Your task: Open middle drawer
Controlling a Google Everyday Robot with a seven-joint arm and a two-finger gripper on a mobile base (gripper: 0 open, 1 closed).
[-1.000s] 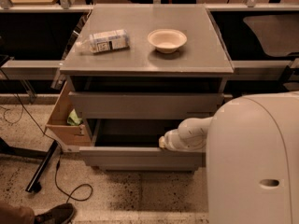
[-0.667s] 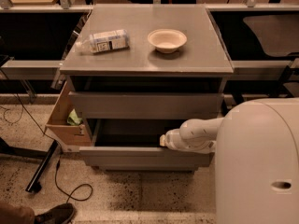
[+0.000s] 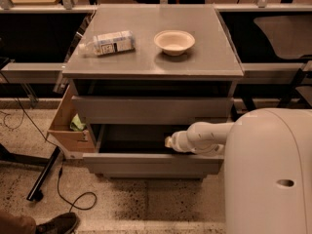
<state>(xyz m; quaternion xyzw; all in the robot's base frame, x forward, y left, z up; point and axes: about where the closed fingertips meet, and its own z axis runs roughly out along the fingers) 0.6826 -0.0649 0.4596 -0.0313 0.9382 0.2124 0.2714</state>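
Note:
The grey cabinet (image 3: 151, 62) has its middle drawer (image 3: 151, 164) pulled out toward me, with the dark inside showing behind its front. The upper drawer front (image 3: 151, 109) stands above it, partly pulled out, with a dark gap above it. My white arm reaches in from the right over the middle drawer's front edge. My gripper (image 3: 169, 142) is at the arm's tip, just inside the open drawer, right of its middle. The lowest drawer is mostly hidden under the pulled-out front.
A lying plastic bottle (image 3: 108, 43) and a white bowl (image 3: 174, 41) sit on the cabinet top. A wooden box (image 3: 66, 128) with a green item (image 3: 76, 123) sticks out at the cabinet's left. A black stand leg (image 3: 44, 174), a cable (image 3: 73, 196) and a shoe (image 3: 56, 223) are on the floor. My white body (image 3: 268, 174) fills the lower right.
My body has shifted slightly to the right in view and the arm tip sits a little higher. The middle drawer stands open about as before.

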